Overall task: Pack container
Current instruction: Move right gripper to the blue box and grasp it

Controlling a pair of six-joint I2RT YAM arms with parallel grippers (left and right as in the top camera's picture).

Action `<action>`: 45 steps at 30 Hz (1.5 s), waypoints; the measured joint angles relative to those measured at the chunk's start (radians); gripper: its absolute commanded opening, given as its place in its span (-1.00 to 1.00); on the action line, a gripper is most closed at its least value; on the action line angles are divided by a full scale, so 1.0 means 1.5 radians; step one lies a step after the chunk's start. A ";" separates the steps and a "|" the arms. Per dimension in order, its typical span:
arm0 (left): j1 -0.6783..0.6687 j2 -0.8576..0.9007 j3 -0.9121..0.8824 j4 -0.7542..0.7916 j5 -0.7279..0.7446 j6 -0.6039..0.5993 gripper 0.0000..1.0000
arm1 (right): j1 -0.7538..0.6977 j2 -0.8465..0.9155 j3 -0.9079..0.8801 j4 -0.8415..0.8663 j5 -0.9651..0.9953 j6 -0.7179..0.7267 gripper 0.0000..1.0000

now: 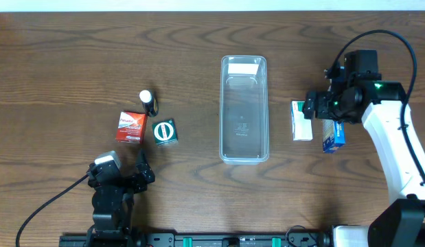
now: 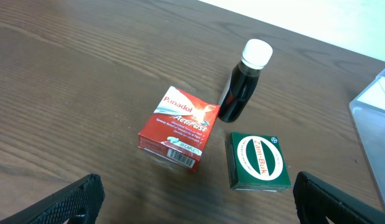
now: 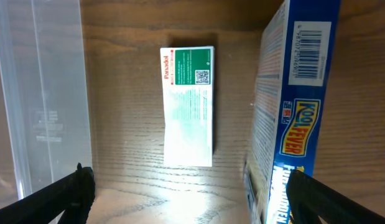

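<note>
While both claws hung with jaws spread wide and gripping nothing, the right claw hovered over a flat white-and-green cardboard box, with a blue Kool Fever carton just beside it. The left claw faced a red Panadol box, a square green Zam-Buk box and a dark white-capped bottle, all close together. Between the two groups, mid-table, lay the container, a long clear plastic tub with rounded corners and a rim, wood grain showing through its floor. Open brown wooden table ran along each side of it.
</note>
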State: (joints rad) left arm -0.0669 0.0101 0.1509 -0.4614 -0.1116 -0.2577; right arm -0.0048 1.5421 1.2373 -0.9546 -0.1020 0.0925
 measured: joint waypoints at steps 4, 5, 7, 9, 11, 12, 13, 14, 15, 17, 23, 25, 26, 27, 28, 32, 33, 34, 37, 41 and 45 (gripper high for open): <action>0.000 0.000 0.000 0.000 0.000 0.000 0.96 | 0.002 0.000 0.000 0.000 0.040 -0.002 0.95; 0.000 0.000 0.000 0.000 0.000 0.000 0.96 | 0.002 0.000 0.000 0.000 0.050 -0.002 0.91; 0.000 0.000 0.000 0.000 0.000 0.000 0.96 | 0.001 0.000 0.000 -0.002 0.064 -0.005 0.82; 0.000 0.000 0.000 0.000 0.000 0.000 0.96 | 0.000 0.000 0.000 -0.005 0.073 -0.005 0.81; 0.000 0.000 0.000 0.000 0.000 0.000 0.96 | -0.001 0.000 0.000 -0.002 0.089 -0.005 0.79; 0.000 0.000 0.000 0.000 0.000 0.000 0.96 | -0.001 0.000 0.000 0.000 0.096 -0.005 0.79; 0.000 0.000 0.000 0.000 0.000 0.000 0.96 | -0.002 0.001 0.000 0.005 0.105 -0.005 0.77; 0.000 0.000 0.000 0.000 0.000 0.000 0.96 | -0.003 0.002 0.000 0.009 0.111 -0.005 0.76; 0.000 0.000 0.000 0.000 0.000 0.000 0.96 | -0.006 0.005 0.000 0.014 0.117 -0.005 0.72; 0.000 0.000 0.000 0.000 0.000 0.000 0.96 | -0.012 0.019 0.000 0.022 0.126 -0.007 0.59; 0.000 0.000 0.000 0.000 0.000 0.000 0.96 | -0.018 0.102 -0.003 0.027 0.140 0.004 0.23; 0.000 0.000 0.000 0.000 0.000 0.000 0.96 | -0.018 0.111 -0.006 0.030 0.140 0.010 0.18; 0.000 0.000 0.000 0.000 0.000 0.000 0.96 | -0.018 0.111 -0.006 0.030 0.141 0.012 0.11; 0.000 0.000 0.000 0.000 0.000 0.000 0.96 | -0.018 0.111 -0.006 0.032 0.141 0.014 0.02; 0.000 0.000 0.000 0.000 0.000 0.000 0.96 | -0.018 0.111 -0.006 0.034 0.141 0.016 -0.03; 0.000 0.000 0.000 0.000 0.000 0.000 0.96 | -0.019 0.111 -0.006 0.032 0.142 0.022 -0.07; 0.000 0.000 0.000 0.000 0.000 0.000 0.96 | -0.020 0.111 -0.006 0.032 0.142 0.022 -0.11; 0.000 0.000 0.000 0.000 0.000 0.000 0.96 | -0.022 0.111 -0.006 0.032 0.141 0.022 -0.15; 0.000 0.000 0.000 0.000 0.000 0.000 0.96 | -0.038 0.111 -0.006 0.032 0.142 0.023 -0.36; 0.000 0.000 0.000 0.000 0.000 0.000 0.96 | -0.061 0.111 -0.006 0.031 0.141 0.025 -0.39; 0.000 0.000 0.000 0.000 0.000 0.000 0.96 | -0.079 0.111 -0.006 0.031 0.134 0.025 -0.40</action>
State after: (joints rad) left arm -0.0669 0.0101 0.1509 -0.4614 -0.1112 -0.2577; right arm -0.1234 1.7081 1.2282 -0.9077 0.0990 0.1307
